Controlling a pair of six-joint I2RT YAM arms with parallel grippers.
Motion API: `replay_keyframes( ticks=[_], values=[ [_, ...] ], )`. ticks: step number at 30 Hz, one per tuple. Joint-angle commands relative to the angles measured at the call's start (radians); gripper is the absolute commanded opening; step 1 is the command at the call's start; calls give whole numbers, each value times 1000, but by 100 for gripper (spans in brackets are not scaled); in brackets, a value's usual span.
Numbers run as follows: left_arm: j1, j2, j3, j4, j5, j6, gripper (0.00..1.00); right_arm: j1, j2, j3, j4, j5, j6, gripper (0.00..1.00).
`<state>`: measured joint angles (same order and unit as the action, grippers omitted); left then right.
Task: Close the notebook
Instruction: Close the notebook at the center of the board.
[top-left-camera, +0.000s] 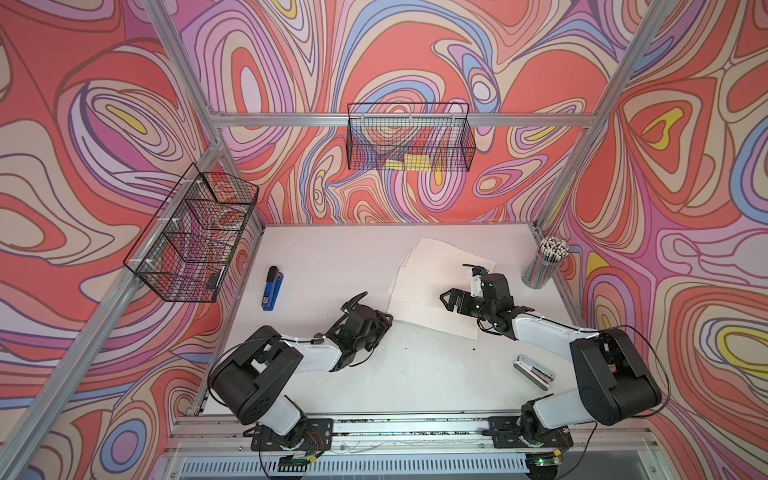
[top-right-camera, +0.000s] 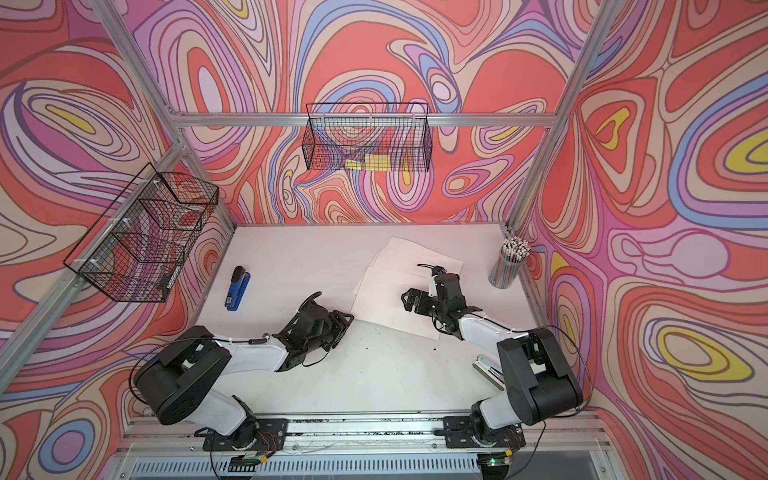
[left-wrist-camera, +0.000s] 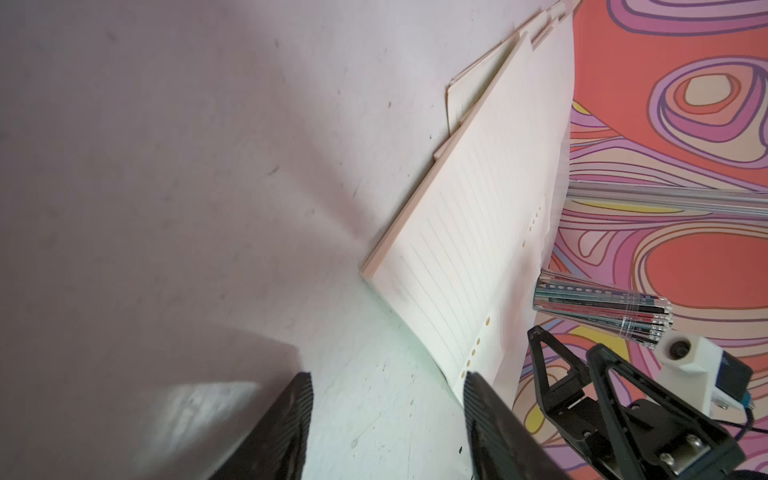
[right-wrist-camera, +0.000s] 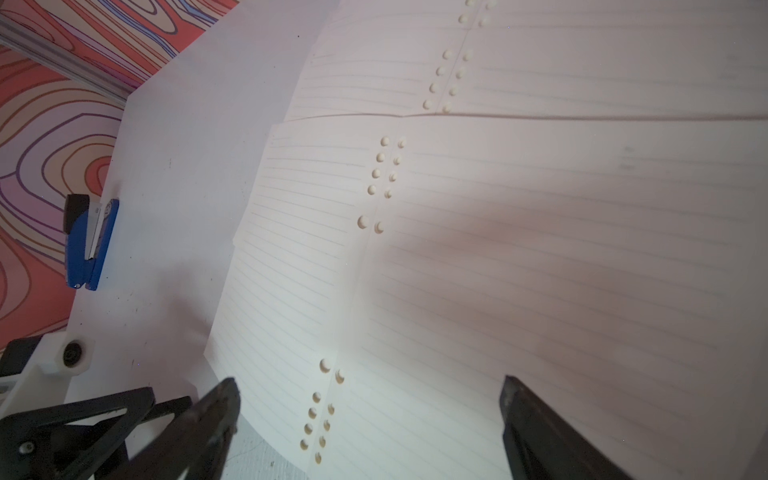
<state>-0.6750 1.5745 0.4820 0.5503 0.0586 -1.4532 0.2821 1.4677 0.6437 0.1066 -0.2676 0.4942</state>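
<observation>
**Notebook lies open; closing not yet begun**

The right gripper (right-wrist-camera: 370, 384) hangs low over the notebook (right-wrist-camera: 540, 249). Its jaws are spread wide and empty, one on each side of the punched fold. The left gripper (left-wrist-camera: 387, 376), jaws partly apart with nothing between them, sits just beside the notebook's near left corner, above the table (top-left-camera: 332, 257). The notebook lies flat toward the back right of the table, both lined pages facing up. No page looks lifted, so the whole fold-over appears left to do. A second spread of lined sheets shows behind it, and whether it belongs to the same book is hard to tell. No cover is visible. In both top views the right arm hides part of the near page.
</observation>
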Motion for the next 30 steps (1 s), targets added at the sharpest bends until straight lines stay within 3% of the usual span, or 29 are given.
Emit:
replay_keyframes(
  ticks=[1,30],
  values=[
    [-9,45,64,109,-11,-33,61,8,-40,-43,2,41,20,98],
    [-89,272,148,215,12,-252,60,8,66,-75,7,25,81,98]
  ],
)
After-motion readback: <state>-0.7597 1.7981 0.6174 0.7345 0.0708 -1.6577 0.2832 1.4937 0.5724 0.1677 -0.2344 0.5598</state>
